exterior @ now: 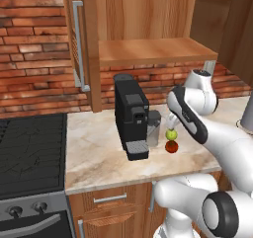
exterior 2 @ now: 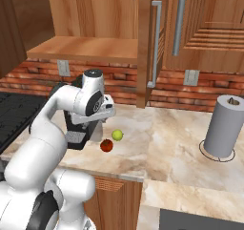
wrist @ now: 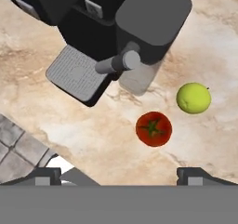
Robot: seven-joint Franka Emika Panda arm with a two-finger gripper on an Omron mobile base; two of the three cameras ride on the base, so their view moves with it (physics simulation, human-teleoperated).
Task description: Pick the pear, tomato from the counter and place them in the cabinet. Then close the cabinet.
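The tool (wrist: 119,174) hangs with jaws wide apart over the tomato (wrist: 154,128) and pear (wrist: 193,98) (both loose on the counter (wrist: 93,125)), presumably lining up a first pick.

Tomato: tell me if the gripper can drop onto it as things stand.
Probably yes. The gripper hangs open above the tomato, which lies bare on the counter, apart from the pear and the coffee machine.
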